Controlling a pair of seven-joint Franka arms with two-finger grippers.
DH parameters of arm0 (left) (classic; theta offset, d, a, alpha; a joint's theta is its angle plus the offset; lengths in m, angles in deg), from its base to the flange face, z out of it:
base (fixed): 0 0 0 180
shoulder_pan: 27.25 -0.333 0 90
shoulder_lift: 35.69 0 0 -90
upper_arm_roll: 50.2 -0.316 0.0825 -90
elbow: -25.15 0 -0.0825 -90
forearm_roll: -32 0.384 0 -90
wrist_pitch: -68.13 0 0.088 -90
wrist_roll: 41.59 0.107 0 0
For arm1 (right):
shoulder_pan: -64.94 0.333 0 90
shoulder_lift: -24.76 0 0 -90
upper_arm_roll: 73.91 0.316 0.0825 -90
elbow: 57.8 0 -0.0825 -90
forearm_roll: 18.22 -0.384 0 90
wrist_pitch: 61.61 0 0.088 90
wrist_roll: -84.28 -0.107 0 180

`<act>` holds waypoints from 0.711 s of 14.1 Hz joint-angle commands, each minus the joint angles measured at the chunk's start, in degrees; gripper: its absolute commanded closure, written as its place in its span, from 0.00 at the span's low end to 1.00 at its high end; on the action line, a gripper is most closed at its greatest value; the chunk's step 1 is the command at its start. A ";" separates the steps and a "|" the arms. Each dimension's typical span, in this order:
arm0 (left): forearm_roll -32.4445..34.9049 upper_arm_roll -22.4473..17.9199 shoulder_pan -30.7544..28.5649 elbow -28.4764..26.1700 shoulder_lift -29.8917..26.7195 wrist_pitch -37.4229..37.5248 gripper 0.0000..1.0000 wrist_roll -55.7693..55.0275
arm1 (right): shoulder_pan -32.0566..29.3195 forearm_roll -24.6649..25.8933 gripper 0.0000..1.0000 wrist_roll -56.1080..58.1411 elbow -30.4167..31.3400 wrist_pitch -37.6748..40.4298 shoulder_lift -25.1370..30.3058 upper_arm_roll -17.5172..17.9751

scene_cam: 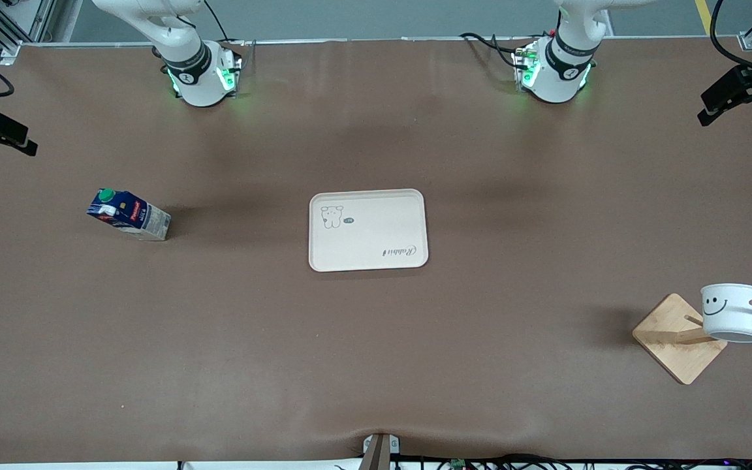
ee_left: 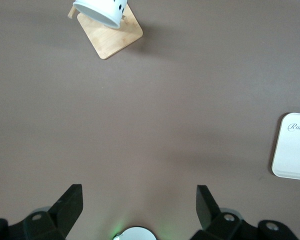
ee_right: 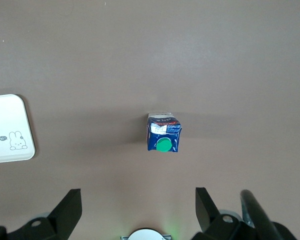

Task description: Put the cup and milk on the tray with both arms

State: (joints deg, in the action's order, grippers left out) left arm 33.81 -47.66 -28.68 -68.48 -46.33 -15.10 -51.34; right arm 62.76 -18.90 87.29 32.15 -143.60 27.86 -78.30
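Observation:
The cream tray (scene_cam: 368,230) lies at the table's middle; its edge shows in the left wrist view (ee_left: 292,147) and the right wrist view (ee_right: 10,130). The dark-blue milk carton (scene_cam: 128,215) with green cap stands toward the right arm's end of the table (ee_right: 163,132). The white smiley cup (scene_cam: 732,312) hangs on a wooden rack toward the left arm's end, also in the left wrist view (ee_left: 101,11). My left gripper (ee_left: 139,210) is open and empty, high above its own base. My right gripper (ee_right: 138,212) is open and empty, high above its base. Both grippers show in the front view.
The rack's square wooden base (scene_cam: 679,337) stands near the front camera's edge of the table (ee_left: 110,36). My black grippers (scene_cam: 741,91) stick in at both ends of the table. Brown table surface (scene_cam: 376,339) surrounds the tray.

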 commanded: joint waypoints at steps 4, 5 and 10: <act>-0.75 -0.96 -3.13 2.40 0.18 2.63 0.00 -0.01 | -1.25 -0.11 0.00 0.60 1.36 0.25 1.29 0.35; -1.88 -1.66 -3.40 3.62 0.53 2.63 0.00 -0.18 | -1.33 -0.11 0.00 0.60 1.36 0.43 1.29 0.35; -1.37 -0.36 -2.79 0.75 2.56 -0.78 0.00 -1.15 | -1.86 -0.20 0.00 0.51 1.36 0.52 1.21 0.26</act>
State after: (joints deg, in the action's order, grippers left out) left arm 32.66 -48.85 -31.63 -66.84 -44.67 -14.08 -51.73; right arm 61.94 -18.92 87.29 32.22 -143.07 27.86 -78.40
